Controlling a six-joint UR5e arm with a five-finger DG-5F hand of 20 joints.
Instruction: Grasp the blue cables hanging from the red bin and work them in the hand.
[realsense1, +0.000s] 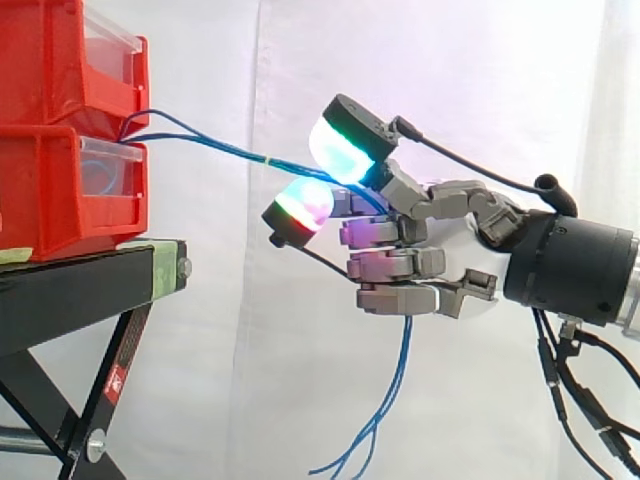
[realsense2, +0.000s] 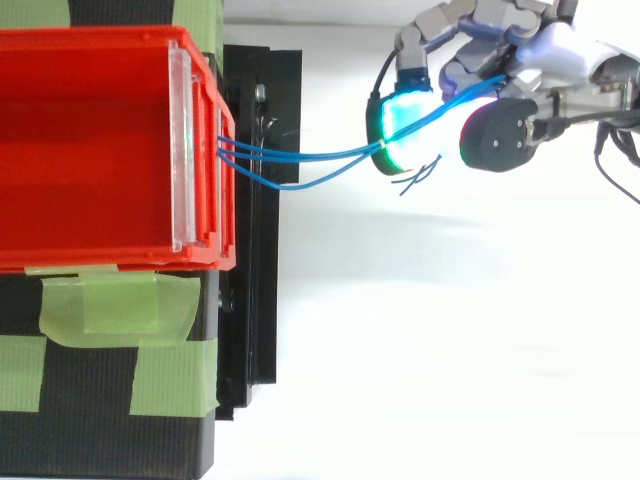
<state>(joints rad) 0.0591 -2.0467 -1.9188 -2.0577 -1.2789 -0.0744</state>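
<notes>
**Item under handling:** a bundle of thin blue cables (realsense1: 215, 145). They leave the front of the stacked red plastic bins (realsense1: 55, 190) at the edge of the black metal stand (realsense1: 70, 290) that faces the arm. They run almost level through open air to the robot hand (realsense1: 470, 268), pass through it, and drop below it with loose ends hanging free.

**Robot hand state:** closed on the cables. They lie between two glowing pads (realsense1: 340, 152) and continue behind the curled fingers. From above, the thin blue cables (realsense2: 330, 154) spread slightly near the bin and gather at the pad.

**Assessment:** the cables appear light, limp and thin, with a smooth jacket likely to slip between the pads. The span to the bin looks nearly taut, so a pull away from the stand risks dragging at the bin. The best hold is judged to be the gathered section at the pads, where all strands lie together. The slack tails below give room for working.
</notes>
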